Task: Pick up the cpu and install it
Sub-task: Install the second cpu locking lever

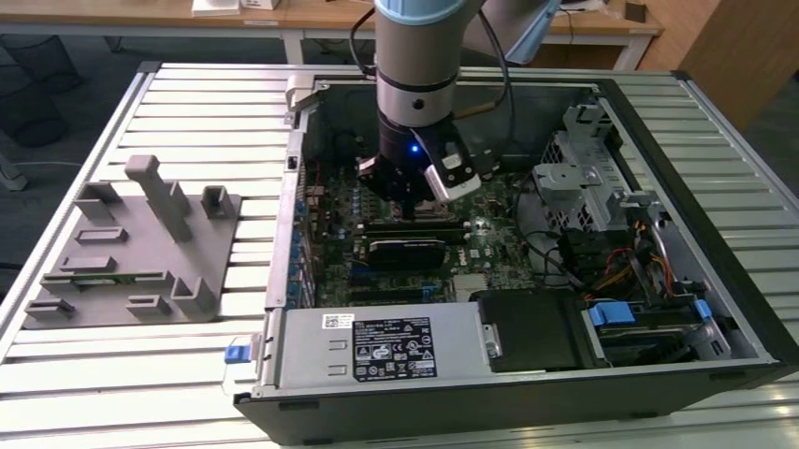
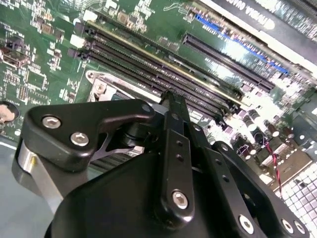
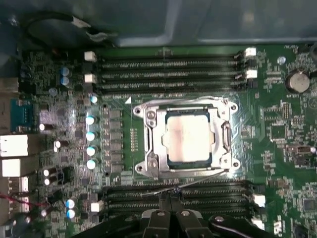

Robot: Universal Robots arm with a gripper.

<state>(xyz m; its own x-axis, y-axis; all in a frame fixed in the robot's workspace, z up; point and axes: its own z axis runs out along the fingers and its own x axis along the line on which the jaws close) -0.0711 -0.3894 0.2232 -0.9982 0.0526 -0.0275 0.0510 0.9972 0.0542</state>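
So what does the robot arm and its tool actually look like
The arm is a grey metal cylinder with a pale blue band at its top and a small blue light lower down. A black cable runs alongside it. The tool is matte black, built of rounded linkage plates joined with silver screws.

Arm pointing straight down

The arm [image 1: 422, 56] stands upright and its wrist hangs low. The gripper [image 1: 410, 201] points down. In the first wrist view its black fingers [image 3: 171, 218] look pressed close together, though it is hard to be sure.

Silver-grey arm [image 1: 418, 56] — black pincer [image 1: 407, 192]
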